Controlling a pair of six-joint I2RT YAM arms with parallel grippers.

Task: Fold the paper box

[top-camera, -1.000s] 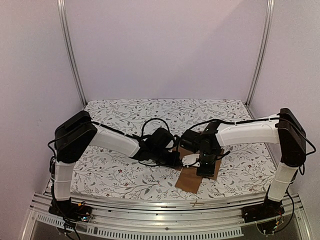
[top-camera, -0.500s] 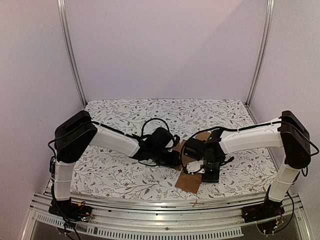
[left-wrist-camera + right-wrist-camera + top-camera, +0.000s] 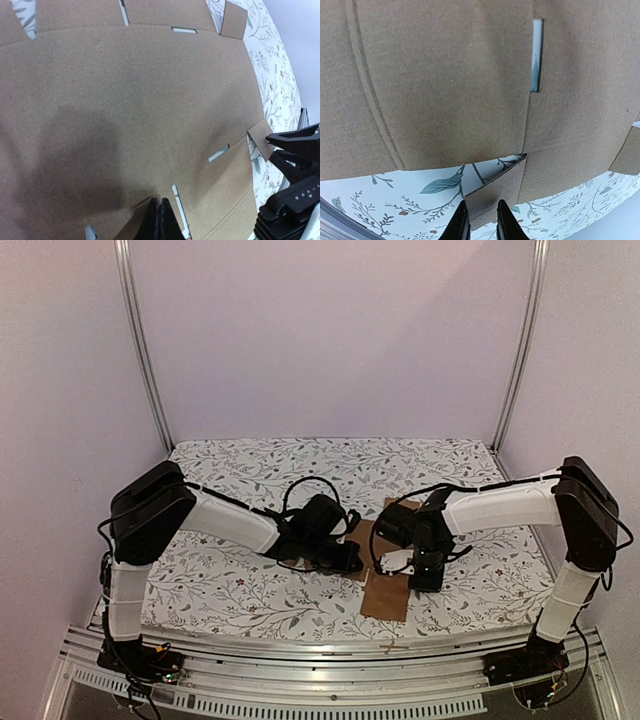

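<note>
the paper box (image 3: 386, 596) lies as an open sheet on the flowered desk (image 3: 220, 590) between the two arms, the left pincer (image 3: 160, 219) pressed together with its tips on the cardboard, the right pincer (image 3: 481, 214) narrowly spread at a small edge flap (image 3: 496, 192), though i cannot tell whether it grips it.

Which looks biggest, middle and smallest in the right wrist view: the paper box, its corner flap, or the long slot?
1. paper box, filling most of the view.
2. corner flap, though it sits closest to the camera.
3. slot, just a thin sliver.
</note>
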